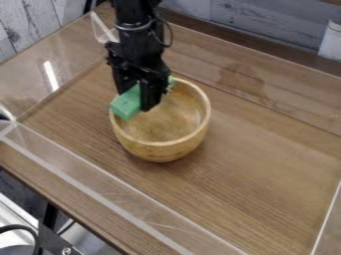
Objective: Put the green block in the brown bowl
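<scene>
A black robot arm reaches down from the top of the picture, its gripper (138, 97) pointing straight down over the far-left part of the brown bowl (167, 134). The jaws pinch the green block (128, 104) between them: the block sits clamped at the fingertips, tilted, with its lower end sticking out to the left of the fingers. It hangs just above the bowl's left rim, partly over the inside of the bowl and partly over the rim itself; whether it touches the wood I cannot tell from this angle.

The bowl is round, light brown, thick-walled, with visible grain on its inner face. It stands upright on a wooden table (253, 179) with a darker brown streaked surface. What shows of its inside holds nothing apart from the gripper's tips and the block at its left edge.

A clear plastic wall (147, 214) runs around the table, its near edge crossing the lower part of the picture from left to right and another pane rising along the left side, catching pale reflections. Behind the table a pale plank wall (253, 20) shows at the top right. Below the table's near-left corner, dark metal legs (54, 224) and a black cable (16, 239) are in view
</scene>
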